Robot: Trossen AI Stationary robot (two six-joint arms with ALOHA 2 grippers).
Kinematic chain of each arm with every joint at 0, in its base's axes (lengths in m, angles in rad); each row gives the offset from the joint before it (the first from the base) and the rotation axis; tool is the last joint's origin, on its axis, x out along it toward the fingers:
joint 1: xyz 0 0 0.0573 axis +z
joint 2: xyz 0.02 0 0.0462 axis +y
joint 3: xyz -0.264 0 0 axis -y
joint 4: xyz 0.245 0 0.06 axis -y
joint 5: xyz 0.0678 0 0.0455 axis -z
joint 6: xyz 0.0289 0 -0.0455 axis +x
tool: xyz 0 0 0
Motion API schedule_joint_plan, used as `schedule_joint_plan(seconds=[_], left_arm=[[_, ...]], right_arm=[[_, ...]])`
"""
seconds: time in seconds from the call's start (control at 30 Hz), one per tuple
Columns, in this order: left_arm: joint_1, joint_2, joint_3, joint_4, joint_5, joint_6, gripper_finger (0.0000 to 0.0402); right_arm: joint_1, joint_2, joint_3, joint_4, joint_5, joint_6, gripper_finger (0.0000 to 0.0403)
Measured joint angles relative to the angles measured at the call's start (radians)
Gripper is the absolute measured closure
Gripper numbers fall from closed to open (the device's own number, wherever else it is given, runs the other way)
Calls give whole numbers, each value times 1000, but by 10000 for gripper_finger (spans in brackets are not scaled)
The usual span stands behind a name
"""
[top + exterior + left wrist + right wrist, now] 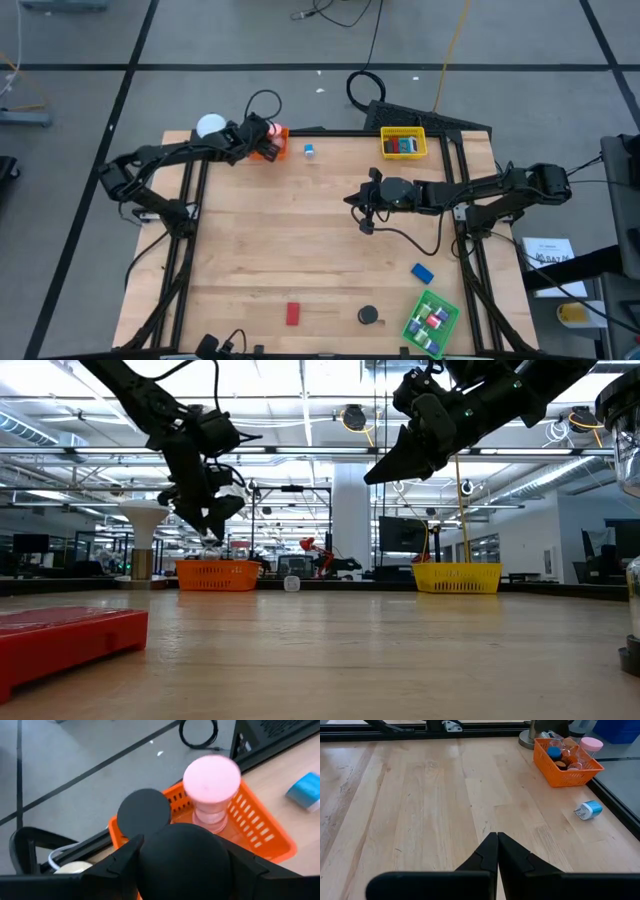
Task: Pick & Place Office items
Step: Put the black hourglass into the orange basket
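A red rectangular block (65,637) lies closest in the low view, on the wooden table (330,250) and far from both grippers. Taking the orange tray (270,147) at the table's far left corner as landmark: the left gripper (258,130) hangs directly over it, its fingers partly apart around a black round disc (144,811) pinched at the edges. Inside the tray stand a pink-capped clear container (212,785), more clear pieces and a blue bit (553,752) (the rest is hard to make out). Just beside the tray on the table lies a small light-blue block (310,150). Along the same far edge, well apart from the orange tray, sits a yellow tray (403,143) holding red and blue pieces. The right gripper (362,198) hovers over bare wood between the two trays and nearer the table's middle, fingers pressed together, holding nothing. Diagonally across from the orange tray, at the near edge, lie a blue block (422,271), a second black disc (369,316), and a green tray (431,322) of small coloured bits.
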Motion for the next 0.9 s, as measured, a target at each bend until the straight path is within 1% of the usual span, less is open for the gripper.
schedule_joint_plan(seconds=[0.3,0.63,0.9], left_arm=[[3,4,0,-13,0,-20,197],[8,80,0,44,21,-52,197],[10,78,0,26,30,-53,179]], right_arm=[[0,0,0,0,0,0,403],[0,0,0,1,0,0,403],[0,0,0,1,0,0,403]])
